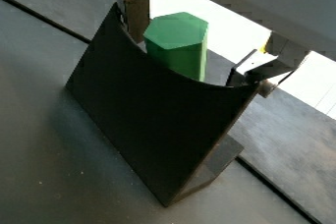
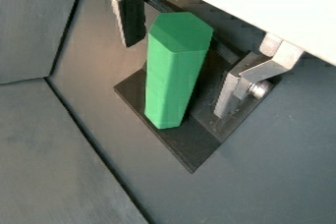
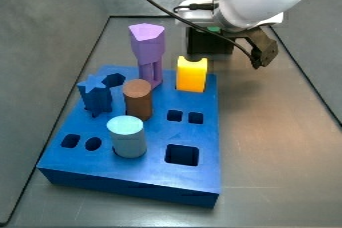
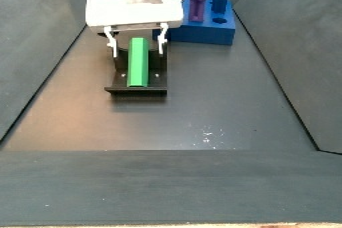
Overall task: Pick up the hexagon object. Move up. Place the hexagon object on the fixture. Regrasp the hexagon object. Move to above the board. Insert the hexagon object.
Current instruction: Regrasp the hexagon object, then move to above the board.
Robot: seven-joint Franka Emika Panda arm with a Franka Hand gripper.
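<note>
Hexagon object (image 2: 176,69) lies on fixture (image 1: 144,120), between spread tool (image 2: 195,59) fingers.

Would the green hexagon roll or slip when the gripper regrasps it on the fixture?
Probably no rolling: the hexagon has flat sides and leans in the fixture notch. It looks rigid and matte, so the open gripper fingers should grip it well.

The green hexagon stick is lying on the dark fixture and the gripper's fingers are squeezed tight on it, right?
Not quite. The hexagon object does lie on the fixture, but the gripper is open: both wrist views show gaps between its fingers and the piece.
</note>
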